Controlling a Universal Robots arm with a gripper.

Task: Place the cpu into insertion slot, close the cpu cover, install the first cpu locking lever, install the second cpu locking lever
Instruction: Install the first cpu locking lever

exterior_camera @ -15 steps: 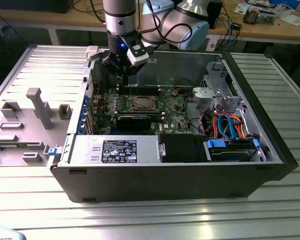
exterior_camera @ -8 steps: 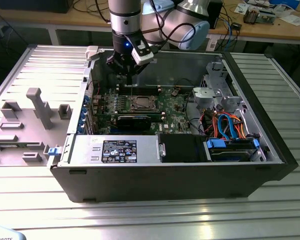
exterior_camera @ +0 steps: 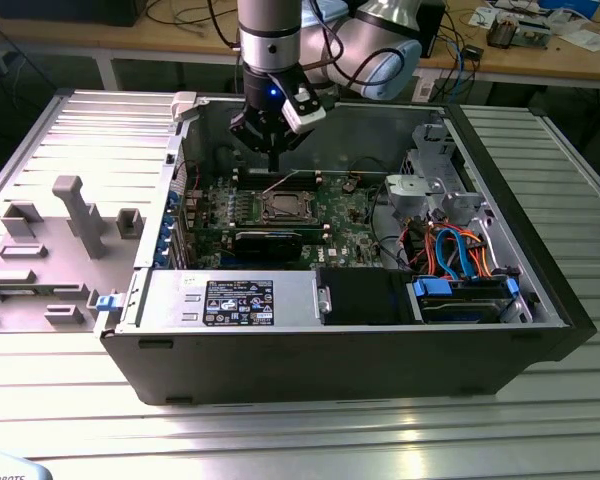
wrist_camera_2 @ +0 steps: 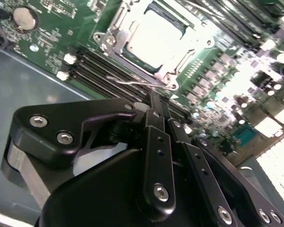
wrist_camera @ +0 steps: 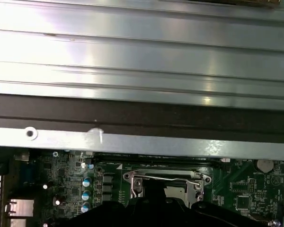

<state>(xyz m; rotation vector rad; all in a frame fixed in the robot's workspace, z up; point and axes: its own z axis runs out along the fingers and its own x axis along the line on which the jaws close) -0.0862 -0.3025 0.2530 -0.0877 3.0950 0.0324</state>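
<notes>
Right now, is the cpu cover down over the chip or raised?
Down: in the second wrist view the cpu cover lies flat, framing the seated cpu.

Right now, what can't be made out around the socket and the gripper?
- Second wrist view: whether the gripper touches the wire locking lever; the gripper's own body covers that spot.
- First wrist view: part of the insertion slot is hidden behind the gripper's dark body.
- Exterior view: whether the cpu cover is latched; too small to tell.
</notes>
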